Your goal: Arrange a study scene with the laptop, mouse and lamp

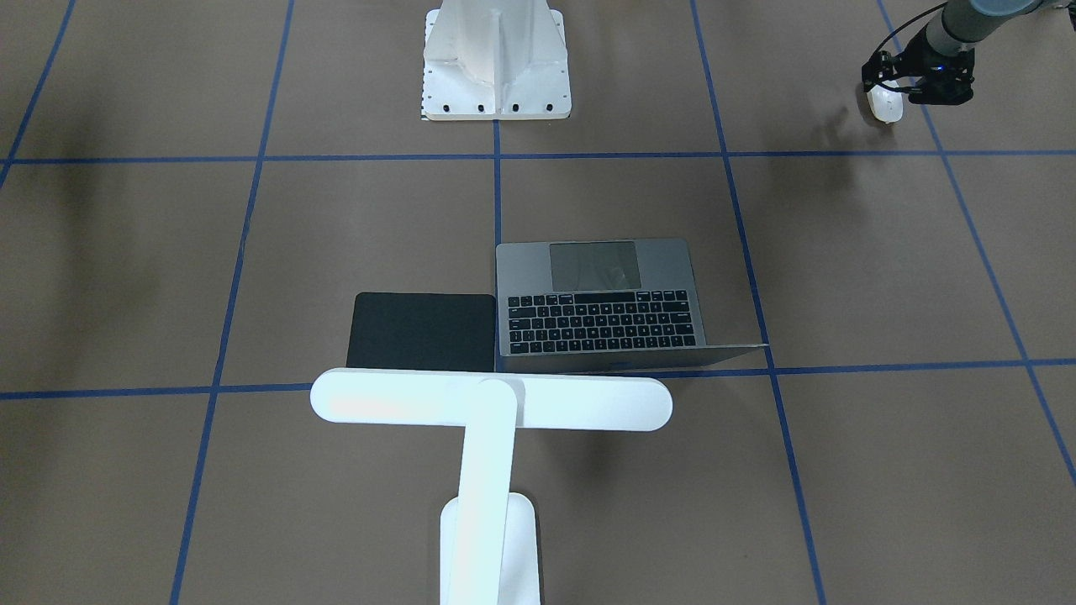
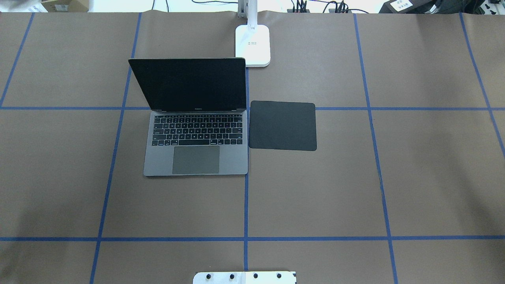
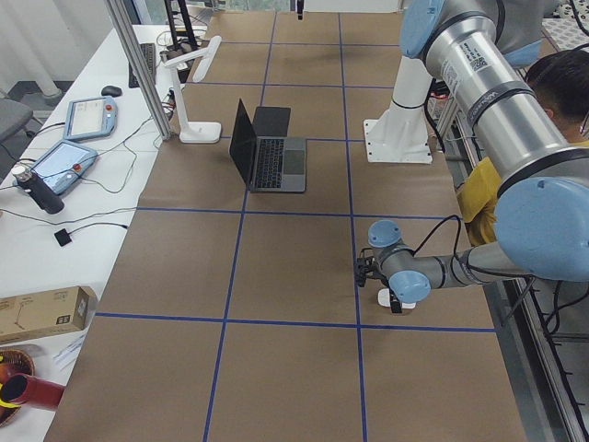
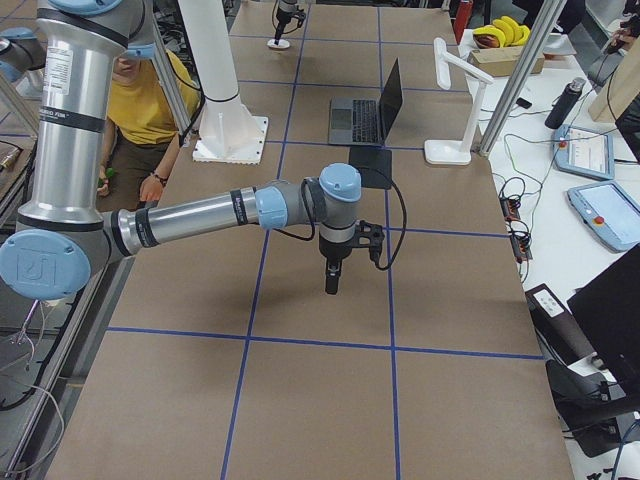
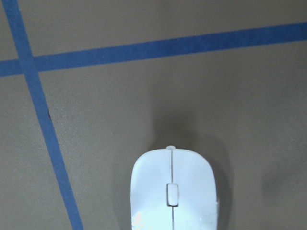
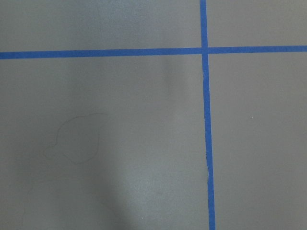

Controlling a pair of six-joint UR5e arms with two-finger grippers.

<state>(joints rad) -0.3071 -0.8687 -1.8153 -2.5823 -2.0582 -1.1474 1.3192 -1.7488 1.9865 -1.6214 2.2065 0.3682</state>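
The laptop (image 2: 197, 157) stands open on the table, left of centre in the overhead view, and also shows in the front view (image 1: 601, 307). The lamp (image 1: 492, 402) stands behind it, with its base (image 2: 253, 45) at the far edge. The white mouse (image 1: 884, 105) lies at the robot's near left, and fills the bottom of the left wrist view (image 5: 173, 191). My left gripper (image 1: 884, 84) is right over the mouse; I cannot tell if its fingers grip it. My right gripper (image 4: 332, 280) points down above bare table; I cannot tell if it is open or shut.
A flat black mat (image 2: 282, 125) lies right beside the laptop. The white ribbed pedestal (image 1: 496, 59) stands at the robot's side of the table. Blue tape lines grid the brown table cover. A person in yellow (image 4: 150, 110) sits behind the robot.
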